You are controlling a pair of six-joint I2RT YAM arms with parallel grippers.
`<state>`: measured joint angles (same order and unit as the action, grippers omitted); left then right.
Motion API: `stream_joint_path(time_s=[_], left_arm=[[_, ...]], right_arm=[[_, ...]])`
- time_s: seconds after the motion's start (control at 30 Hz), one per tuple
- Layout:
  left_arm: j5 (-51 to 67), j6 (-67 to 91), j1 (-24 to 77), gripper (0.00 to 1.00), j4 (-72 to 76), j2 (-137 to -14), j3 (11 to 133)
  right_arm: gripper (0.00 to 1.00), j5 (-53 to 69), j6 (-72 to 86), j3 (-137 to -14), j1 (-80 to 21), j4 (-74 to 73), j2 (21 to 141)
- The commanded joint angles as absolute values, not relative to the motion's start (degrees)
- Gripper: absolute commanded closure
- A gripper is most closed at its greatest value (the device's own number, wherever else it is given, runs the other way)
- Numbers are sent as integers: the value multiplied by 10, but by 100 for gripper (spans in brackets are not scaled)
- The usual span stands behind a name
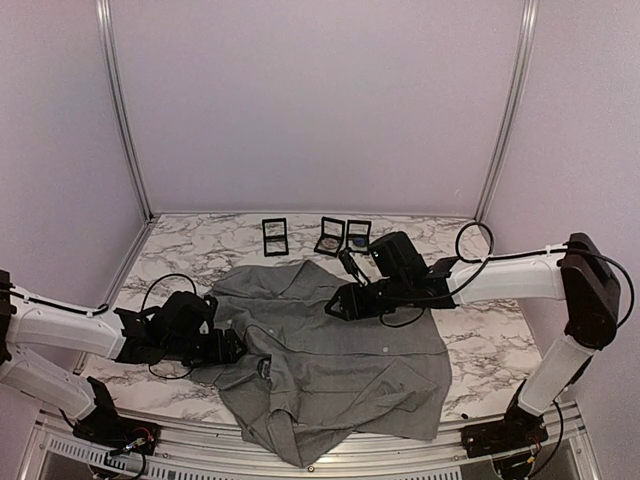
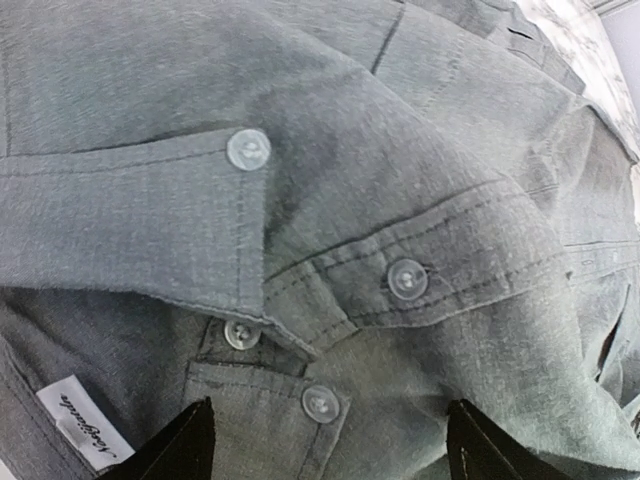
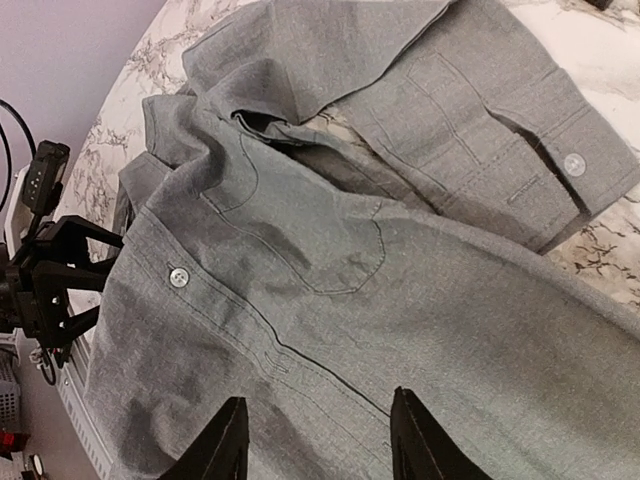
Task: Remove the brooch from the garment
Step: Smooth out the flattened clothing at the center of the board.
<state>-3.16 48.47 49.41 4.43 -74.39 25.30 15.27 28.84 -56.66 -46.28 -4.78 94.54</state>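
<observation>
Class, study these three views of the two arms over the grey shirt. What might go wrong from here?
1. The brooch is partly hidden in the folds. The open left gripper hovers over collar buttons, so it might pinch one instead.
2. The shirt hangs over the near edge of the table; a tug by the right gripper might drag it off.

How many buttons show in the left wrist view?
4 round translucent plastic buttons on the grey cloth shirt: upper left, centre right, two lower centre. Folds may hide others.
</observation>
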Motion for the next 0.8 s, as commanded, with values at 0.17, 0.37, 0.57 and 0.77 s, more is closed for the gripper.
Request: stream_joint_path(time_s=[0.17, 0.37, 0.57, 0.77], left_arm=[[-95, 426, 463, 17, -152, -702, 292], [-88, 413, 463, 17, -176, -666, 324], [-56, 418, 466, 17, -180, -644, 338], [-44, 434, 468, 17, -179, -614, 328]], right_arm=[[54, 171, 280, -597, -477, -48, 940], [53, 167, 260, -654, -532, -85, 967], [53, 150, 233, -730, -595, -129, 1031], [51, 122, 198, -818, -641, -187, 1102]])
